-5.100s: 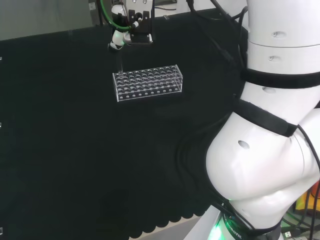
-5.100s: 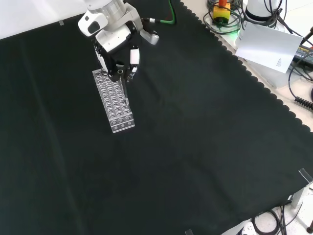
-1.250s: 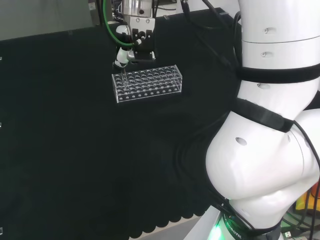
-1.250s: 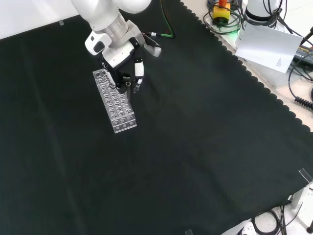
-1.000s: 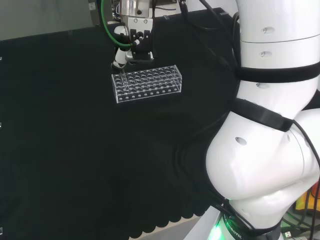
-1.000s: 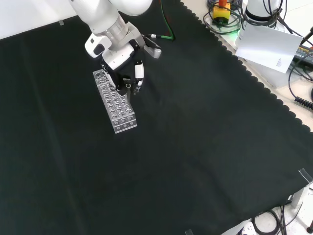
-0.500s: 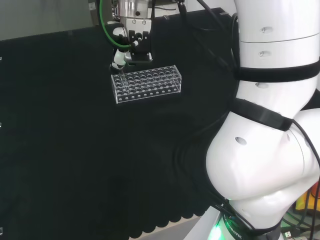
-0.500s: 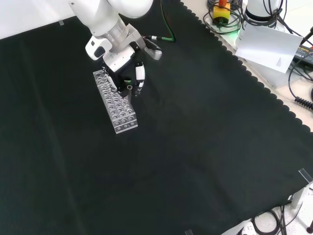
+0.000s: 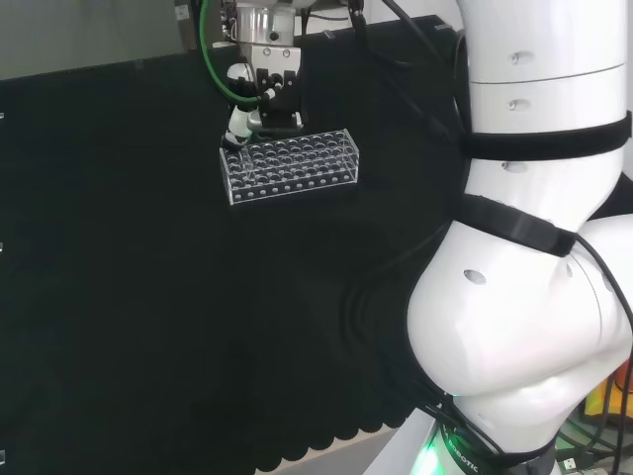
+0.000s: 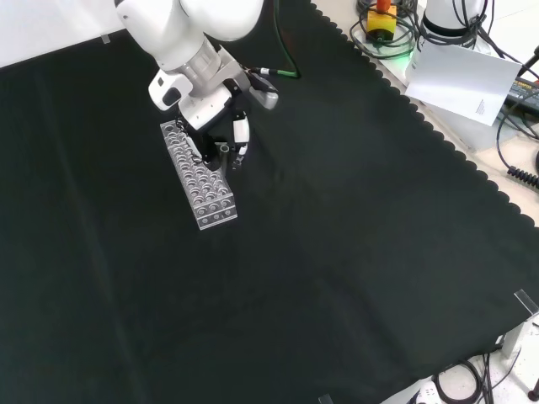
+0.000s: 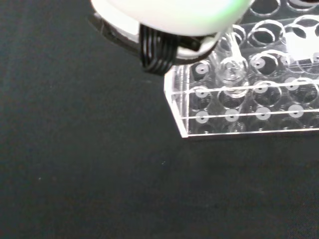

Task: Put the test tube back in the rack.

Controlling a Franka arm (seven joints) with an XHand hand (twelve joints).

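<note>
A clear plastic rack (image 9: pixel 307 173) with several rows of holes lies on the black cloth. The black and white hand (image 9: pixel 262 94) hangs just above its left end in the head view. In the front view the hand (image 10: pixel 217 135) comes down over the far half of the rack (image 10: pixel 210 198). The wrist view shows a clear test tube (image 11: pixel 230 70) standing upright, its lower end inside a hole near the corner of the rack (image 11: pixel 239 115). Curled fingers of the hand (image 11: pixel 169 15) pinch the tube's upper part.
The arm's big white links (image 9: pixel 524 297) stand at the right of the head view. A white sheet (image 10: pixel 461 77) and cables (image 10: pixel 396 25) lie beyond the cloth's scalloped edge (image 10: pixel 472 168) at the front view's upper right. Bare black cloth surrounds the rack.
Over five seconds the hand has come down from above the rack's end, lowering the tube into a hole. In the last second it has sunk only slightly.
</note>
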